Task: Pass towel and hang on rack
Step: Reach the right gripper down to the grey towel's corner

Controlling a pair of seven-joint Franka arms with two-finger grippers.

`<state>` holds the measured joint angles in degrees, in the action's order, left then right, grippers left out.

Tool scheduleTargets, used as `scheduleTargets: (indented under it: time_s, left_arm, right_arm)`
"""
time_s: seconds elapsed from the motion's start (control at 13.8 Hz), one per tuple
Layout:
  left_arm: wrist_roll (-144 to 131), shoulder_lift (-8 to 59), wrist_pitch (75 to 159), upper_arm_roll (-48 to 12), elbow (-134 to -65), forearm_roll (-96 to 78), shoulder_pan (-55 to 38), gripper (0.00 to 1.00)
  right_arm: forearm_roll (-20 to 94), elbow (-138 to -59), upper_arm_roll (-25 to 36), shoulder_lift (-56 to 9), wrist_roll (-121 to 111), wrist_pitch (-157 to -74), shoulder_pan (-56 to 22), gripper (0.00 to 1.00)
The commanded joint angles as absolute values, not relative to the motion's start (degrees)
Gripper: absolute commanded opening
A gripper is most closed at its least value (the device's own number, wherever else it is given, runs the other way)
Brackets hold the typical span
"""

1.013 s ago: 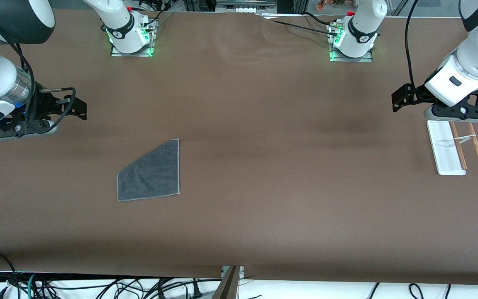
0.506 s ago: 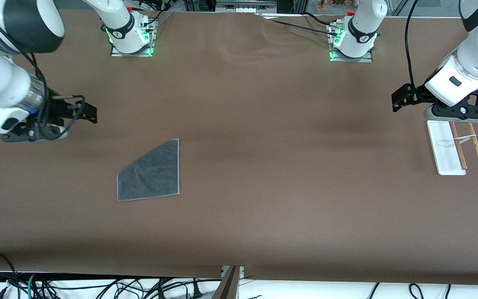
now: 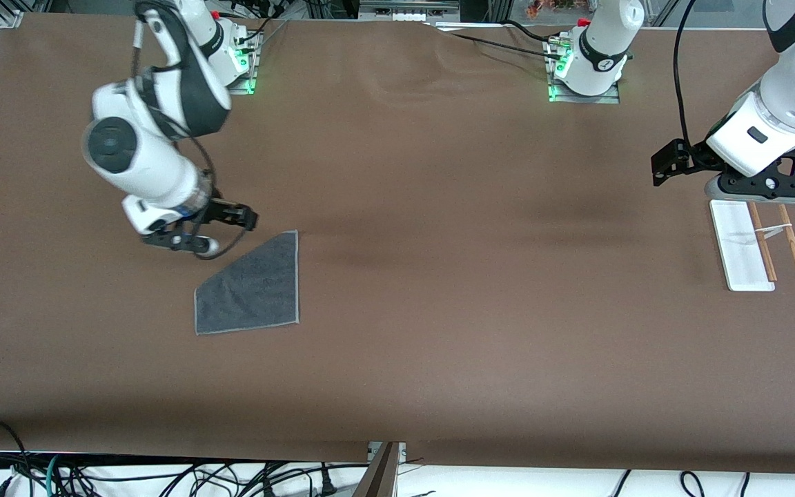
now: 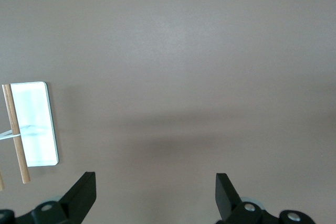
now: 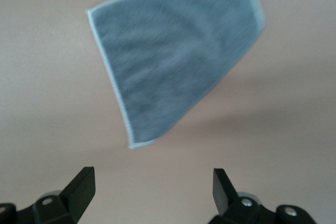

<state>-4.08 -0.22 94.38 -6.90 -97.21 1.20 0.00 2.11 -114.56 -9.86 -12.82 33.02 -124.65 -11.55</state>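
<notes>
The towel (image 3: 252, 286) lies flat on the brown table, dark grey with a lighter stitched edge, and it also shows in the right wrist view (image 5: 178, 61). My right gripper (image 3: 180, 241) hangs open and empty well above the table, beside the towel's slanted edge toward the right arm's end (image 5: 153, 184). The rack (image 3: 739, 248), with a white base and two brown rods (image 3: 764, 241), stands at the left arm's end. My left gripper (image 3: 767, 190) waits open and empty high above the table, beside the rack toward the table's middle. The rack's base (image 4: 34, 124) shows in the left wrist view.
Both arm bases (image 3: 218, 62) stand along the table's edge farthest from the front camera, and a black cable (image 3: 480, 40) trails between them. Loose cables (image 3: 163, 476) hang below the table's front edge. Bare brown cloth (image 3: 480, 276) lies between the towel and the rack.
My right arm has swung in from the table's end toward the towel and now hovers beside it. The left arm, the towel and the rack have not moved.
</notes>
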Motion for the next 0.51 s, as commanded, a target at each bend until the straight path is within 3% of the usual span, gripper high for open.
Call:
scheduleTargets:
  time_s: [0.0, 0.43]
  left_arm:
    - [-3.4, -0.9, 94.0, -6.8, -97.1, 2.1, -0.3, 1.00]
    - [-3.3, -0.9, 94.0, -6.8, -97.1, 2.1, -0.3, 1.00]
  right_arm:
    - [2.7, -116.4, -10.8, -16.2, 41.8, -130.3, -14.2, 0.99]
    - [1.5, -118.8, -10.4, -23.5, 43.9, -142.2, -16.4, 0.99]
